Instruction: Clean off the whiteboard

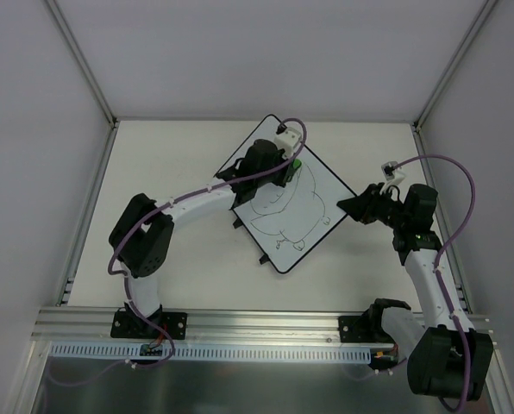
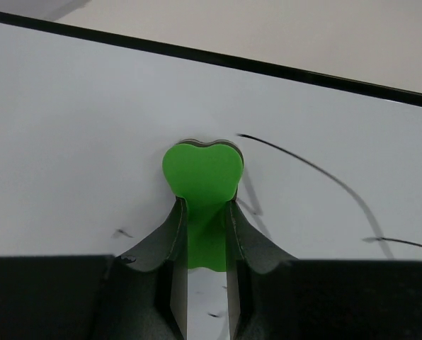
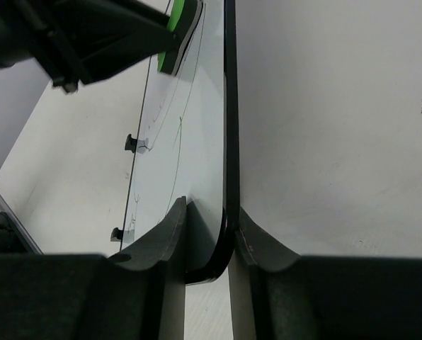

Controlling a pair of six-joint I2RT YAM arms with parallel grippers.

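The whiteboard [image 1: 304, 207] is held up at a tilt, turned like a diamond over the table, with a black rabbit outline drawn on it. My left gripper [image 1: 278, 166] is shut on a green heart-shaped eraser [image 2: 202, 177] and presses it flat on the board near the far corner, beside a curved black line [image 2: 317, 173]. My right gripper [image 1: 350, 205] is shut on the board's right corner; in the right wrist view its fingers [image 3: 170, 234] pinch the black rim [image 3: 229, 142] edge-on. The eraser also shows there [image 3: 179, 21].
Two small black feet [image 1: 266, 260] stick out from the board's near-left edge. Metal frame posts and white walls enclose the table on the left, right and back. A metal rail [image 1: 240, 323] runs along the near edge by the arm bases.
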